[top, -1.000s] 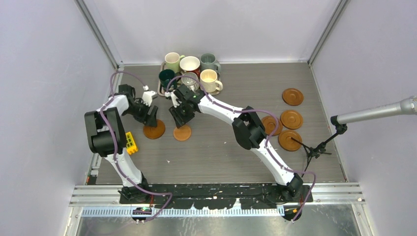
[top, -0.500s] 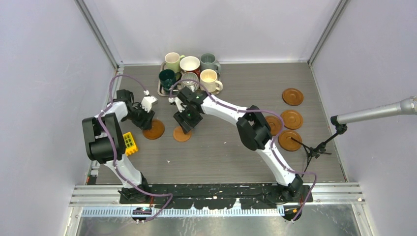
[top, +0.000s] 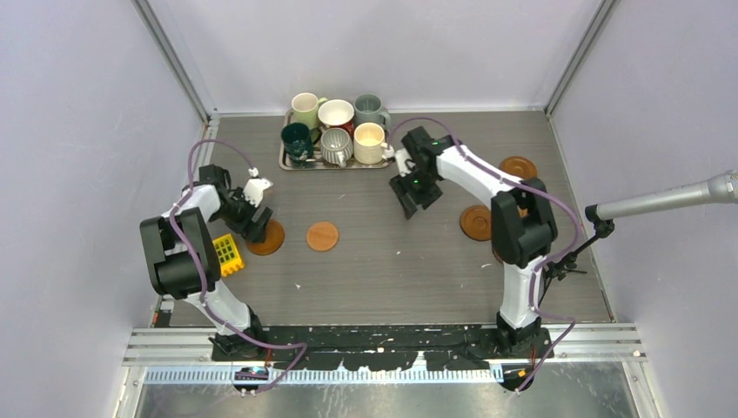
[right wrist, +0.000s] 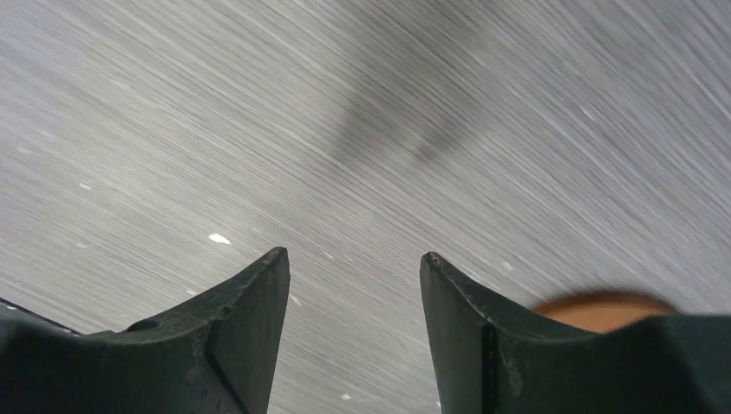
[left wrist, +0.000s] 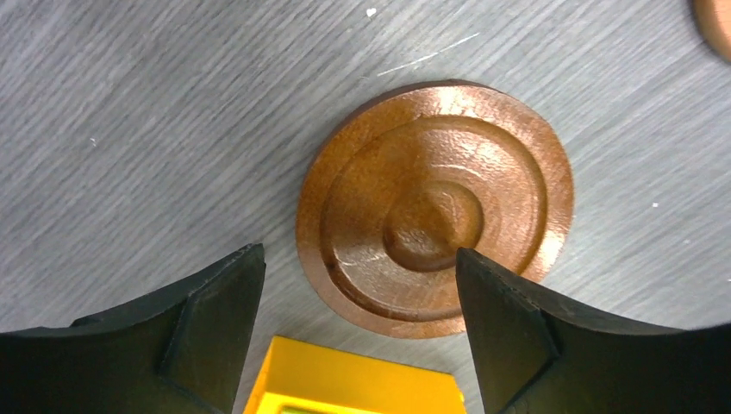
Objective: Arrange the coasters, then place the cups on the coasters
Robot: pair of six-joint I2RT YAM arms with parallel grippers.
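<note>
A ringed brown coaster (left wrist: 435, 207) lies flat on the table, and my left gripper (left wrist: 358, 267) hangs open just above its near edge, holding nothing. From above, that coaster (top: 270, 239) shows beside the left gripper (top: 255, 228). A plainer, lighter coaster (top: 323, 236) lies free to its right. My right gripper (top: 409, 198) is open and empty over bare table, with a coaster's edge (right wrist: 603, 310) just behind its right finger. More coasters (top: 477, 222) lie at the right, partly hidden by the right arm. Several cups (top: 336, 113) stand on the tray.
The silver tray (top: 285, 162) sits at the back centre. A yellow grid block (top: 228, 253) lies next to the left gripper, close to the ringed coaster. A grey metal pole with a black bracket reaches in from the right. Walls close in the table on three sides.
My right arm has swung from the plain coaster to the table's right half, leaving that coaster lying. The left gripper closed and reopened, drawing back left; its coaster shifted slightly toward the yellow block.
</note>
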